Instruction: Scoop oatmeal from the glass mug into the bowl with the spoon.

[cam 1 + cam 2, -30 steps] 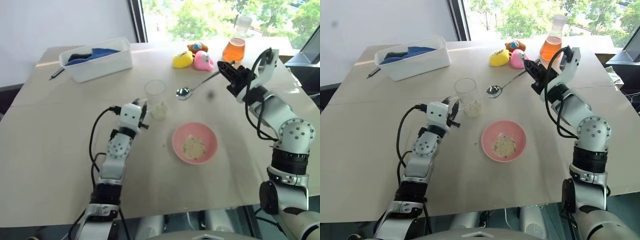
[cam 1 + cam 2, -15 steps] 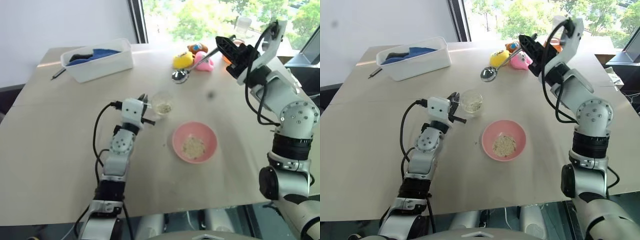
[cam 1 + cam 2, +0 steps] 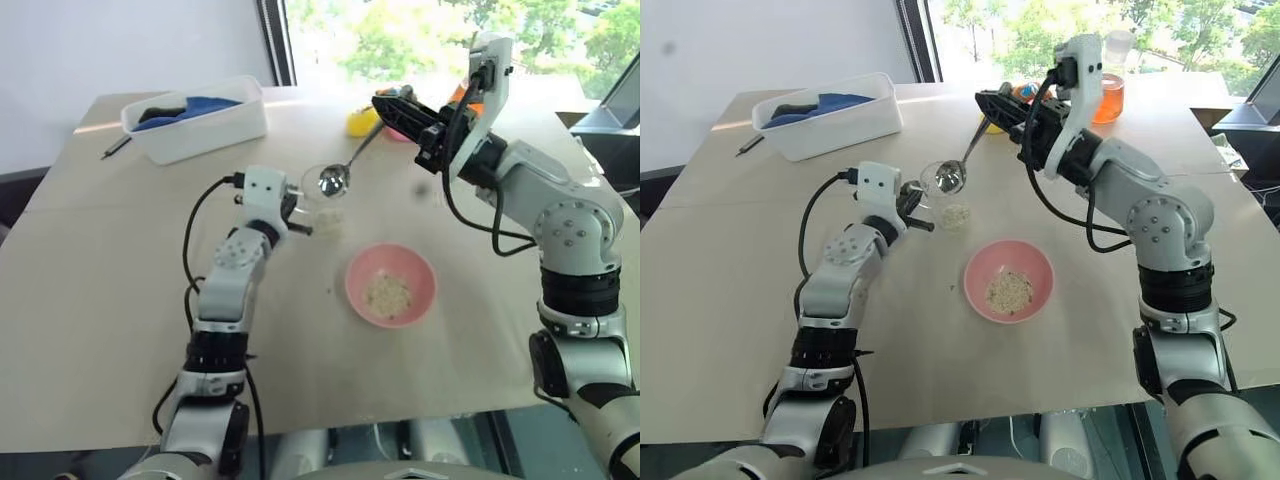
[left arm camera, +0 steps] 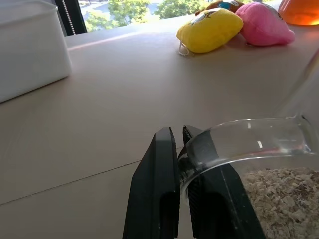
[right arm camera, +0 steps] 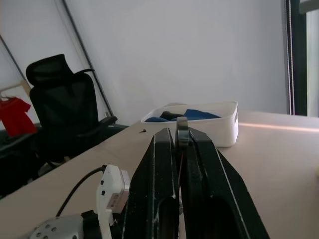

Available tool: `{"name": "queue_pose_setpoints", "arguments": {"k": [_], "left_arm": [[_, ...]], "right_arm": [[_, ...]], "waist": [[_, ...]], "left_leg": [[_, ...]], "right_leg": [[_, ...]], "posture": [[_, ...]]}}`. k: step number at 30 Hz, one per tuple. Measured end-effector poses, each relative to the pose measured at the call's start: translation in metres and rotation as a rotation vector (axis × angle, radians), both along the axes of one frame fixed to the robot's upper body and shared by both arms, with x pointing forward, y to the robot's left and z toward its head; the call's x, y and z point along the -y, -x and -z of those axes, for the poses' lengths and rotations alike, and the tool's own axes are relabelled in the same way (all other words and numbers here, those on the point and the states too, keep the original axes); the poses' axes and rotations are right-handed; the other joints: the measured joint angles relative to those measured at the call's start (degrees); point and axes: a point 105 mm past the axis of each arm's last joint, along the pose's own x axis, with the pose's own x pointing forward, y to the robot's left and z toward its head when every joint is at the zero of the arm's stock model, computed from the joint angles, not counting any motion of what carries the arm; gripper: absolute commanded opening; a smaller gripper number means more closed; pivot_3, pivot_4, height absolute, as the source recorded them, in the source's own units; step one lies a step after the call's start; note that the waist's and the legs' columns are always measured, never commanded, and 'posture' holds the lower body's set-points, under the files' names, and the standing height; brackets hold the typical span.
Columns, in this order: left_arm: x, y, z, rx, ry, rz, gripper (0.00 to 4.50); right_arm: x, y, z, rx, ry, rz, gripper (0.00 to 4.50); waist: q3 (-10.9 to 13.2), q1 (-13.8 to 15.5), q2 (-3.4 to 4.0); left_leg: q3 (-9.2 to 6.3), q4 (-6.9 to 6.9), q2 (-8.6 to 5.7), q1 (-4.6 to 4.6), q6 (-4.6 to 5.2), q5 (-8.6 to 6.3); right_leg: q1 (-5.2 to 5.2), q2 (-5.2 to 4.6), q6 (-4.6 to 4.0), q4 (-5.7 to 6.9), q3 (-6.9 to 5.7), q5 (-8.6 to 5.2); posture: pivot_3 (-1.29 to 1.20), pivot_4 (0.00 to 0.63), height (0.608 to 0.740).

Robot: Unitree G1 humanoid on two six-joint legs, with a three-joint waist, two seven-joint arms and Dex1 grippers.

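One glass mug point(image 3: 944, 196), one spoon point(image 3: 962, 167), one bowl point(image 3: 1008, 281), two portions of oatmeal.

Oatmeal point(image 4: 279, 194) in the bottom of the single glass mug, tilted and lifted off the surface point(image 3: 730, 300), handle pinched in the left gripper point(image 4: 180, 144) with fingers closed tight on it. Single silver spoon above the mug mouth, head down, handle clamped in the right gripper point(image 3: 992, 105), fingers fully closed on it. Second heap of oatmeal point(image 3: 1008, 291) in the one pink bowl, on the surface nearer than the mug and toward the robot's right. Further back: one white tub point(image 3: 830, 118) with blue and dark contents, one dark stick point(image 3: 748, 145) beside it, one flask of orange liquid point(image 3: 1108, 85), three soft toys in the left wrist view, yellow point(image 4: 212, 31), pink point(image 4: 261, 27) and a partly hidden orange one point(image 4: 219, 5).
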Motion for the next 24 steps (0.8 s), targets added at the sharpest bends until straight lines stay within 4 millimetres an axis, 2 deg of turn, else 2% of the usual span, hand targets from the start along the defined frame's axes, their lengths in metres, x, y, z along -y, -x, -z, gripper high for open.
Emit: {"name": "queue_pose_setpoints", "arguments": {"k": [2, 7, 11, 15, 19, 24], "left_arm": [[0.003, 0.001, 0.000, -0.032, -0.009, 0.027, 0.13], [0.009, 0.003, -0.003, -0.065, -0.052, 0.078, 0.13], [0.010, 0.004, -0.008, -0.046, -0.115, 0.098, 0.13], [0.009, 0.004, -0.012, -0.019, -0.129, 0.097, 0.13], [0.013, 0.005, -0.020, 0.047, -0.167, 0.116, 0.13], [0.017, 0.008, -0.015, 0.061, -0.161, 0.137, 0.13]], "right_arm": [[-0.005, -0.004, 0.001, 0.014, 0.023, 0.010, 0.00], [-0.020, -0.016, 0.027, 0.025, 0.187, 0.028, 0.00], [-0.029, -0.015, 0.037, 0.114, 0.320, -0.005, 0.00], [-0.033, -0.013, 0.041, 0.124, 0.353, -0.033, 0.00], [-0.040, -0.015, 0.056, 0.034, 0.351, -0.044, 0.00], [-0.039, -0.016, 0.069, -0.016, 0.364, -0.033, 0.00]], "waist": [[0.00, -0.03, 0.00], [0.01, -0.06, 0.00], [0.02, -0.07, -0.01], [0.03, -0.04, -0.02], [0.03, -0.02, -0.02], [0.03, -0.02, -0.02]], "left_leg": [[-0.01, 0.00, 0.01, 0.00, -0.01, 0.01], [0.00, -0.01, 0.01, -0.05, -0.04, 0.02], [-0.01, -0.01, 0.01, -0.08, -0.05, 0.03], [-0.02, -0.02, 0.01, -0.08, -0.05, 0.03], [-0.02, -0.02, 0.02, -0.09, -0.06, 0.03], [-0.02, -0.02, -0.01, -0.16, -0.06, 0.03]], "right_leg": [[0.00, 0.01, 0.00, -0.01, -0.01, 0.00], [-0.09, 0.01, 0.00, -0.01, 0.00, 0.00], [-0.12, 0.01, 0.00, -0.03, 0.00, 0.00], [-0.12, 0.01, 0.00, -0.03, -0.01, 0.00], [-0.14, 0.00, 0.00, -0.02, -0.01, 0.00], [-0.21, -0.03, 0.00, -0.02, 0.00, 0.00]], "posture": [[0.00, 0.150, 0.740], [0.00, 0.150, 0.740], [0.00, 0.150, 0.740], [0.00, 0.150, 0.740], [0.00, 0.150, 0.740], [0.00, 0.150, 0.740]]}}
